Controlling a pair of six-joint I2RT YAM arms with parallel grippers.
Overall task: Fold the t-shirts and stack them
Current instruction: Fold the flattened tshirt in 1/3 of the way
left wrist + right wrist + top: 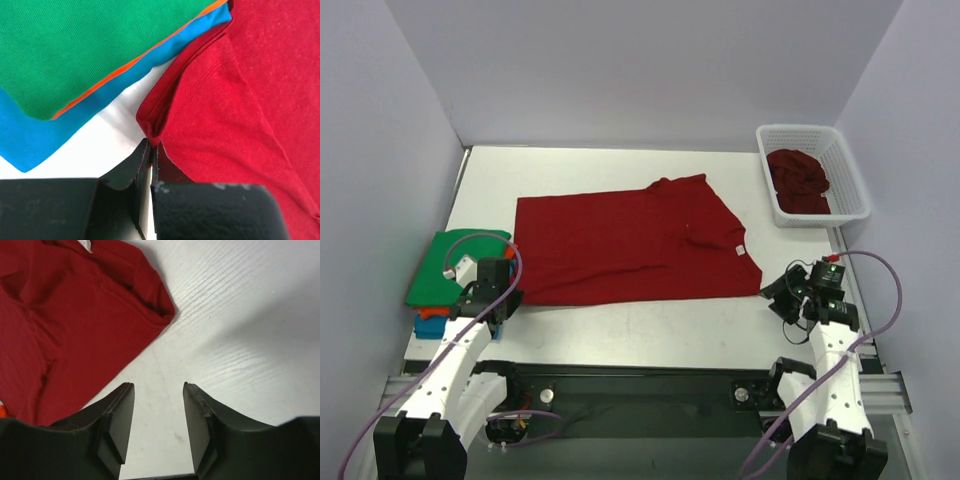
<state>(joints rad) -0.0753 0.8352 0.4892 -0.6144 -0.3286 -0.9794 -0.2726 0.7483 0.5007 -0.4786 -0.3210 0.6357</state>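
Left claw pressed together, pinching a bunched corner of the red shirt at its left end, just beside the folded stack; cloth gathers to a point at the tips, so the grip looks real

Right claw spread, empty, hovering over bare tabletop just off the shirt's right near corner, not touching cloth

Red shirt lies mid-tabletop, sideways, mostly flat, white label showing near the right end, a few wrinkles there

Stack sits at the left edge: green shirt on top, orange shirt a thin line under it, blue shirt at the bottom, edges roughly squared

Second red shirt crumpled in the white basket far right, probably next in line

Judgement: mid-fold on the flat red one; left claw holds its end likely to anchor or lift it for a crosswise fold, right claw sits wide so it can drop onto the opposite corner

Next move needs both corners raised together, else the cloth skews

Risk: dragging the left end into the stack and knocking it askew
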